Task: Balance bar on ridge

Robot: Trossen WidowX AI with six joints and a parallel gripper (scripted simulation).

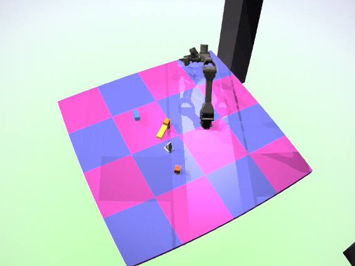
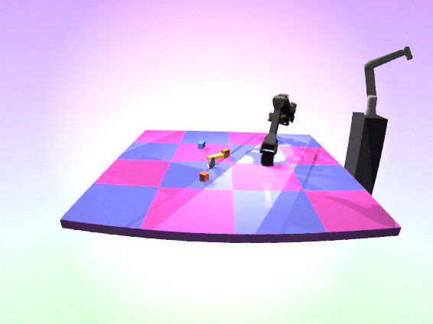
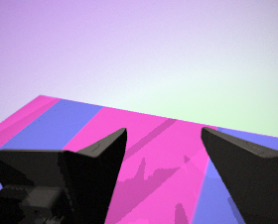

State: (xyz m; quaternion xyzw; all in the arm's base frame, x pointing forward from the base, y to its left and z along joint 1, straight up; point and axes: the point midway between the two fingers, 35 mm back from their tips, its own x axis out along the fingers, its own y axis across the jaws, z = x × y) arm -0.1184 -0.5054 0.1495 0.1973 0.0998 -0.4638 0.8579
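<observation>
From above, the gripper [image 1: 206, 125] is held high above the checkered table [image 1: 94, 106] at the seam of a blue and a pink square, its jaws spread fairly wide and grasping nothing. The bar [image 1: 163, 129] lies well below it in the picture, slightly to its left: a yellow strip with an orange block at its far end, flat on a pink square. Just below the bar stands the small grey ridge [image 1: 169, 147], apart from it. I count one bar, one ridge, one blue cube [image 1: 136, 114], one orange cube [image 1: 177, 169], one arm and one tall dark tower [image 1: 239, 31] at the table's back corner.

From the side, the gripper [image 2: 267, 160] is raised well above the table top [image 2: 191, 214]. The bar [image 2: 218, 155] sits on the table just behind the ridge [image 2: 210, 163], with the orange cube [image 2: 204, 176] in front and the blue cube [image 2: 201, 144] farther back.

At the wrist, the two dark fingers stand well apart, with only pink and blue table squares [image 3: 159, 144] showing between them. Neither bar nor ridge appears here.
</observation>
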